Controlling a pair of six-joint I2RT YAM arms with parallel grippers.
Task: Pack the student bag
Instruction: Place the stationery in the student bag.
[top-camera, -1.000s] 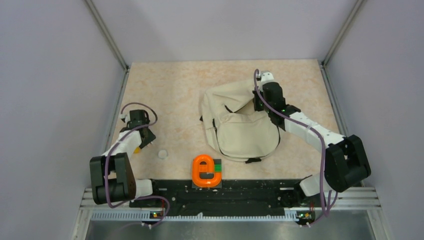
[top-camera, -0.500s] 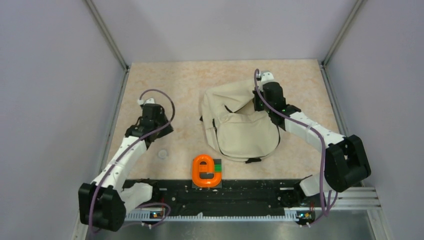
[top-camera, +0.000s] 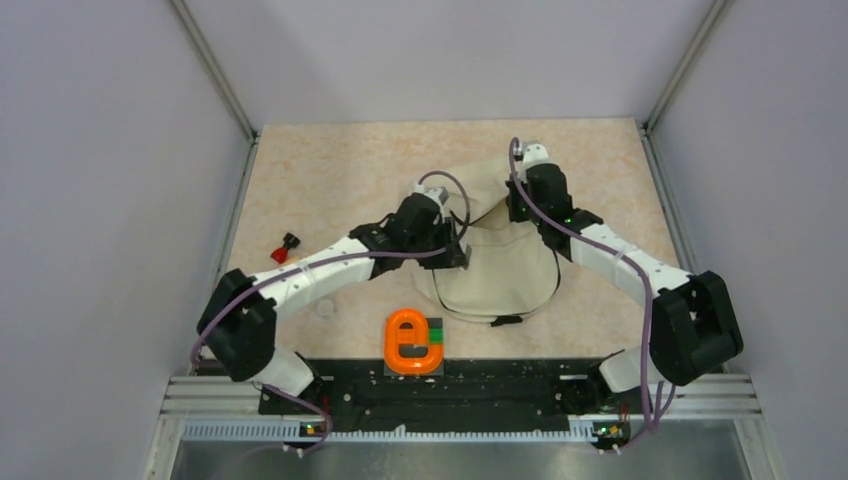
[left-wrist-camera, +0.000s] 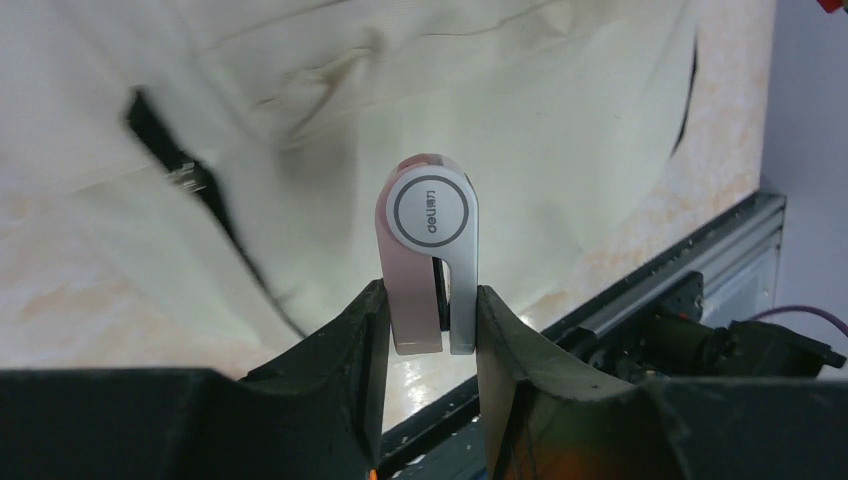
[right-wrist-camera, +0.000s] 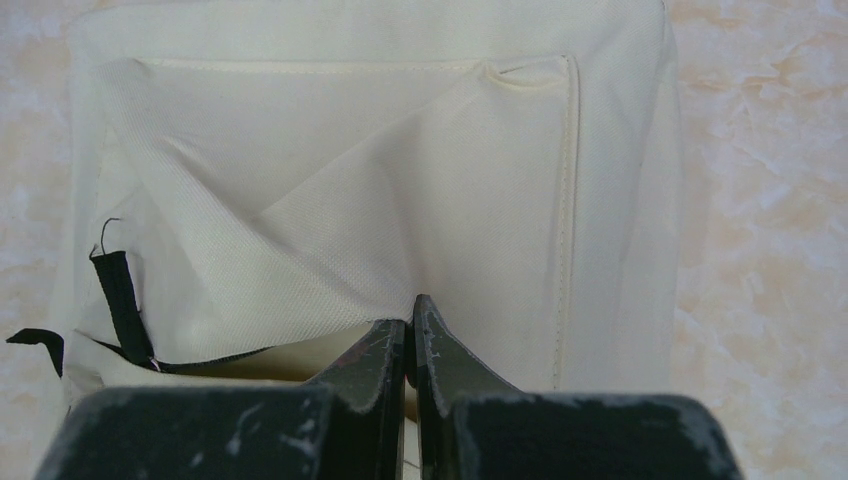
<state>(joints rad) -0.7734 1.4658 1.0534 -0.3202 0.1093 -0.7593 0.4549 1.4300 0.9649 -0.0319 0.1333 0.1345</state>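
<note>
The student bag (top-camera: 500, 275), beige with black trim, lies at the table's middle right. My right gripper (top-camera: 515, 207) is shut on the bag's upper fabric edge and holds that flap raised; in the right wrist view the fingers (right-wrist-camera: 385, 345) pinch the cream cloth (right-wrist-camera: 400, 150). My left gripper (top-camera: 452, 252) hangs over the bag's left side, shut on a small pink-and-grey item with a round logo (left-wrist-camera: 430, 215). In the left wrist view the bag (left-wrist-camera: 450, 90) fills the background and a black zipper line (left-wrist-camera: 215, 210) runs down it.
An orange block with green and black parts (top-camera: 413, 342) stands at the near edge. A small white round piece (top-camera: 324, 309) and a small red-and-black item (top-camera: 285, 248) lie on the left. The black rail (top-camera: 450, 385) runs along the front.
My left arm has swung from the far left across to the bag with the pink-and-grey item held. The red-and-black item now shows on the left. The right arm has not moved.
</note>
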